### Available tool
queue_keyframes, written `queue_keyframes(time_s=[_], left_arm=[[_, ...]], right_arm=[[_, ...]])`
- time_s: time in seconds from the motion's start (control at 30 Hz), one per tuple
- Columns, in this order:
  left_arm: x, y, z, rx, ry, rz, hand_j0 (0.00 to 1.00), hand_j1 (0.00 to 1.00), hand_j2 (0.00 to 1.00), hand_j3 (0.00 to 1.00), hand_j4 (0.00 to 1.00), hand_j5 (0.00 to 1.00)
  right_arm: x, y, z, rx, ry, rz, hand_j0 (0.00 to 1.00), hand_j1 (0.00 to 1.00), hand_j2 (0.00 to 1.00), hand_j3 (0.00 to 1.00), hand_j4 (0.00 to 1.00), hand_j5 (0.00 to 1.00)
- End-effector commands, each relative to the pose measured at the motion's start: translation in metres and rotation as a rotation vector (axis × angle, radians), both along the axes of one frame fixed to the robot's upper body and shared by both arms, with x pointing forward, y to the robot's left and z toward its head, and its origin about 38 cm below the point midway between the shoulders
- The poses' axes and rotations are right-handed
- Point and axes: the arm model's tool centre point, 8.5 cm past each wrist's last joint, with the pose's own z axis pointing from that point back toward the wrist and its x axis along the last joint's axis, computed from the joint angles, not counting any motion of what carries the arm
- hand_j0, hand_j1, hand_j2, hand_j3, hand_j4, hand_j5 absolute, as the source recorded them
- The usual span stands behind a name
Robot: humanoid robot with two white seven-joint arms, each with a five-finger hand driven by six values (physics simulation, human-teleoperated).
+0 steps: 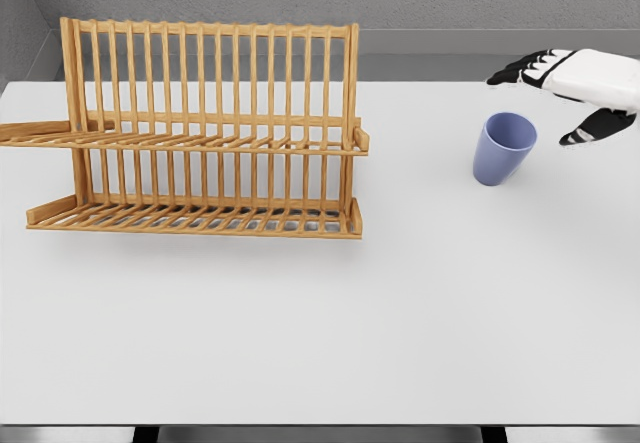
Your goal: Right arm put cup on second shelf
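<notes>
Just left of our right hand, the blue cup stands upright on the table, apparently untouched. Fingers spread, holding nothing, shaped for a side grasp. Wooden rack sits far left; upper shelf awaits.

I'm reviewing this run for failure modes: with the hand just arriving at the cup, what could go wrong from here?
1. The right hand is open beside the blue cup, not around it; closing off-centre could tip the upright cup.
2. The wooden rack stands far across the table, so a loose grip might slip in transit.
3. The rack's upper shelf is slatted and narrow; the cup could wobble or catch there.
</notes>
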Motion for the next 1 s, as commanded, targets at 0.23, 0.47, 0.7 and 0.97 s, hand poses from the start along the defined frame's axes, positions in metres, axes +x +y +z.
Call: queue_keyframes(time_s=[0.23,0.47,0.7,0.97], left_arm=[[0.0,0.0,0.0,0.0,0.0,0.001,1.0,1.0,1.0,1.0,1.0,1.0],[0.0,0.0,0.0,0.0,0.0,0.001,1.0,1.0,1.0,1.0,1.0,1.0],[0.0,0.0,0.0,-0.001,0.0,0.0,1.0,1.0,1.0,1.0,1.0,1.0],[0.0,0.0,0.0,0.0,0.0,0.001,1.0,1.0,1.0,1.0,1.0,1.0]], right_arm=[[0.027,0.01,-0.036,-0.001,0.119,-0.025,1.0,1.0,1.0,1.0,1.0,1.0],[0.036,-0.005,-0.064,-0.02,0.198,-0.088,1.0,1.0,1.0,1.0,1.0,1.0],[0.045,-0.006,-0.073,-0.022,0.227,-0.111,1.0,1.0,1.0,1.0,1.0,1.0],[0.055,0.006,-0.075,-0.03,0.23,-0.104,1.0,1.0,1.0,1.0,1.0,1.0]])
